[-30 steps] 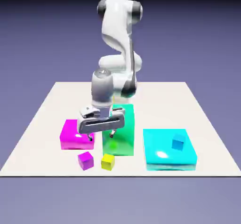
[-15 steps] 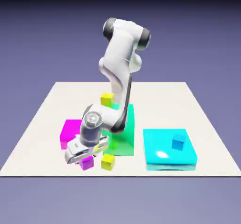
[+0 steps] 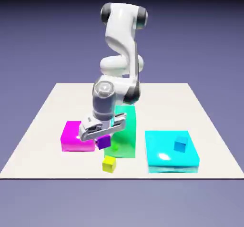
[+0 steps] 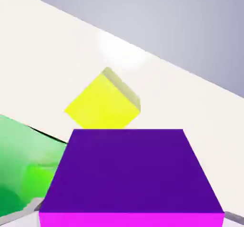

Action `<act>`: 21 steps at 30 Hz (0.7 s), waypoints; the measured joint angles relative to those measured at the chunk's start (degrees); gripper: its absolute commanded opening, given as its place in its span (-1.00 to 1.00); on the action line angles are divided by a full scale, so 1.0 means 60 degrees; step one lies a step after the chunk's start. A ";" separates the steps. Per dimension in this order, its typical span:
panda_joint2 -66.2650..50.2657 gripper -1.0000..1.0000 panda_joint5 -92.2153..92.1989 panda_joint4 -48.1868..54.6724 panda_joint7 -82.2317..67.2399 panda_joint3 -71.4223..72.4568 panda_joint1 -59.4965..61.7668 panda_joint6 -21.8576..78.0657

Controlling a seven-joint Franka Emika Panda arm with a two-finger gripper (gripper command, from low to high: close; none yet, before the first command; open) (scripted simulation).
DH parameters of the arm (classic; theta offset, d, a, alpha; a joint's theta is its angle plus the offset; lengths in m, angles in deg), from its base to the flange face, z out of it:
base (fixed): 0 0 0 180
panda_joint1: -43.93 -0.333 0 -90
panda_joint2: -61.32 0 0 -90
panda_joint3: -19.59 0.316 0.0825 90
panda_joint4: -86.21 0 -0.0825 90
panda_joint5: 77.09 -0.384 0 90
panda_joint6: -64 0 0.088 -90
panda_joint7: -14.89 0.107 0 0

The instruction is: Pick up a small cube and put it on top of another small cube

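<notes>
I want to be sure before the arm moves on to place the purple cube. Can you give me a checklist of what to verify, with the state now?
1. Purple cube held in the gripper: ok, it hangs off the table, and the hand view shows it large at the bottom.
2. Yellow cube free on top: ok, nothing rests on it.
3. Purple cube lined up over the yellow cube: not ok, it hangs up and toward the exterior view's left of it.
4. Path clear of the green block: cannot tell, the block is close beside the gripper.
5. Grip centred in the jaws: cannot tell, the cube hides them.
</notes>
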 measured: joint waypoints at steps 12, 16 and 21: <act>0.4153 -1.00 0.0107 -0.1240 0.3682 0.1972 0.1844 0.2957; 0.5537 -1.00 0.0032 -0.1808 0.4847 0.2450 0.2705 0.3983; 0.6508 -1.00 -0.0176 -0.2421 0.5578 0.2536 0.3651 0.4760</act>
